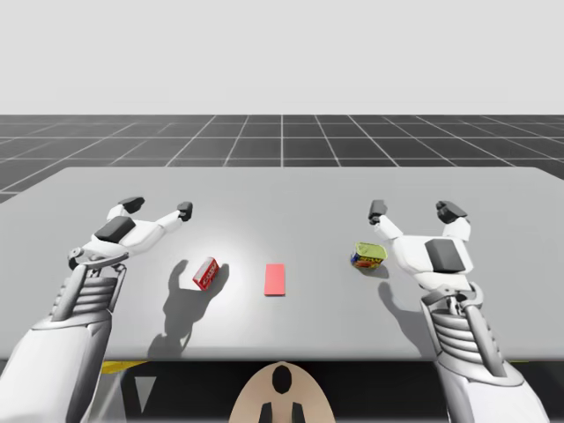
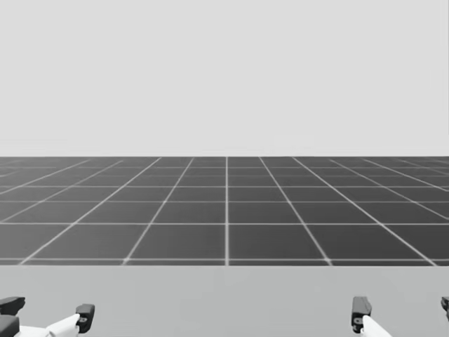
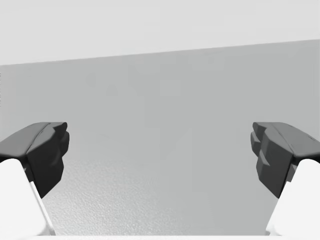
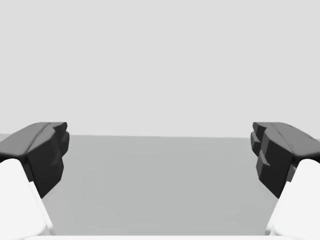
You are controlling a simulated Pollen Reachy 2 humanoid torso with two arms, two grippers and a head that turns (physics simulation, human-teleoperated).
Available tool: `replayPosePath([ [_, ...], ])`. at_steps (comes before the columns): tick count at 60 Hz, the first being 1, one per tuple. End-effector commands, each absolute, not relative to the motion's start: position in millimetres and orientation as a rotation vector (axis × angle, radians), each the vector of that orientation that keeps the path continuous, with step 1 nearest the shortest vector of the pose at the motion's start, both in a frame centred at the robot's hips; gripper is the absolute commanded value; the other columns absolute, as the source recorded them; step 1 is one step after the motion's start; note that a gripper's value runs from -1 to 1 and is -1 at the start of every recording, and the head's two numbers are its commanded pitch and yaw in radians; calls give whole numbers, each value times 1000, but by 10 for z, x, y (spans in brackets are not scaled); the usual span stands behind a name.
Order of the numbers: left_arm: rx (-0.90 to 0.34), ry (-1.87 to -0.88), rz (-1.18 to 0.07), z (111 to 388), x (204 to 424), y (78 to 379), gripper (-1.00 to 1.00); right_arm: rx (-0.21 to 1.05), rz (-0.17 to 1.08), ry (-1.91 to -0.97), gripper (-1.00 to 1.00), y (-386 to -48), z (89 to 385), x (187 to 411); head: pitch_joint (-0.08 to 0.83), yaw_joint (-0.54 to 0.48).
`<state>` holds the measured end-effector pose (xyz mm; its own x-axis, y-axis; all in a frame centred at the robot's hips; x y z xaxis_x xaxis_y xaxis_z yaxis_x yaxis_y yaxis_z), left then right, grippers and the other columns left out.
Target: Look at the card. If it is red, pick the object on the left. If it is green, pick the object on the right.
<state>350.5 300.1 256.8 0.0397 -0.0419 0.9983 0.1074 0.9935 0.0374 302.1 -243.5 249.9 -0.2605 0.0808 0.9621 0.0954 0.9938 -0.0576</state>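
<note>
A red card point(image 1: 275, 279) lies flat at the table's middle in the high view. Left of it a small red box point(image 1: 205, 272) lies on its side. Right of the card sits a green and yellow can point(image 1: 369, 256). My left gripper point(image 1: 159, 207) is open, hovering behind and left of the red box. My right gripper point(image 1: 414, 210) is open too, behind and just right of the can, with the hand close beside it. Both wrist views show wide-spread fingers over bare table, left gripper point(image 3: 160, 155), right gripper point(image 4: 160, 155). In the head view, fingertips of my left gripper point(image 2: 45, 309) and right gripper point(image 2: 403, 305) show low down.
The grey table point(image 1: 282, 189) stretches well beyond the objects, with its far edge behind both grippers. A dark gridded floor lies past it.
</note>
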Motion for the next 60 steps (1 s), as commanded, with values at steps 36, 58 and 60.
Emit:
replayPosePath([
  [36,-11,-1531,-137,2554,3512,2977,-1000,-114,-16,-1820,-1000,-2392,2493,3011,571,11],
  [58,-13,-1525,-142,2542,3514,2954,-1000,-119,-19,-1831,-1000,-2391,2539,2977,797,42],
  [60,-12,-1524,-143,2540,3517,2953,-1000,-118,-18,-1831,-1000,-2391,2541,2976,797,42],
])
